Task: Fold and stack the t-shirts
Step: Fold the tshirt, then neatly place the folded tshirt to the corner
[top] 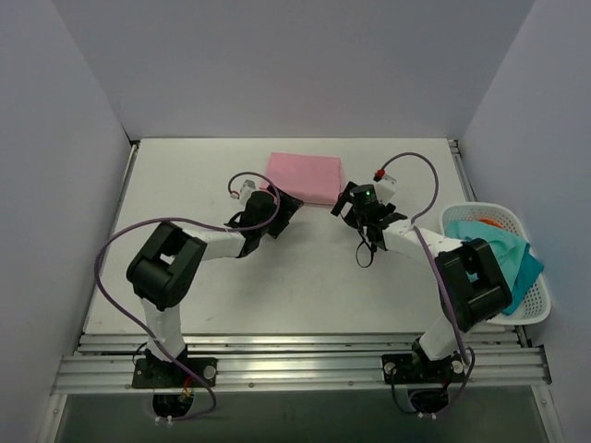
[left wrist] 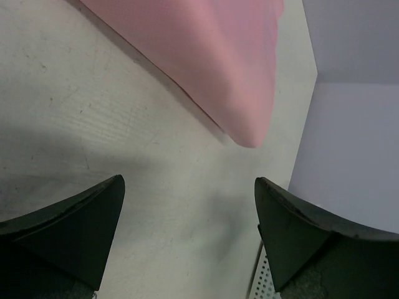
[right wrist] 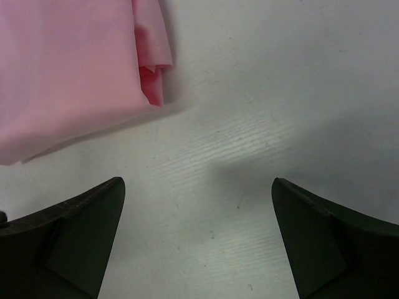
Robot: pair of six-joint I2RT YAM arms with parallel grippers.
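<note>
A light pink t-shirt [top: 307, 176] lies folded into a small rectangle at the back middle of the table. It shows at the top of the left wrist view [left wrist: 212, 56] and at the upper left of the right wrist view [right wrist: 68, 68], layered edges facing me. My left gripper [top: 286, 209] stands open just in front of the shirt's left part, nothing between its fingers [left wrist: 190, 187]. My right gripper [top: 349, 205] is open beside the shirt's right front corner, also empty [right wrist: 198, 187]. More cloth, teal with a bit of orange [top: 499, 242], fills a basket at the right.
The white plastic basket [top: 536, 305] sits at the table's right edge beside the right arm. Grey walls close in the back and both sides. Purple cables loop from both arms. A metal rail runs along the near edge [top: 295, 365].
</note>
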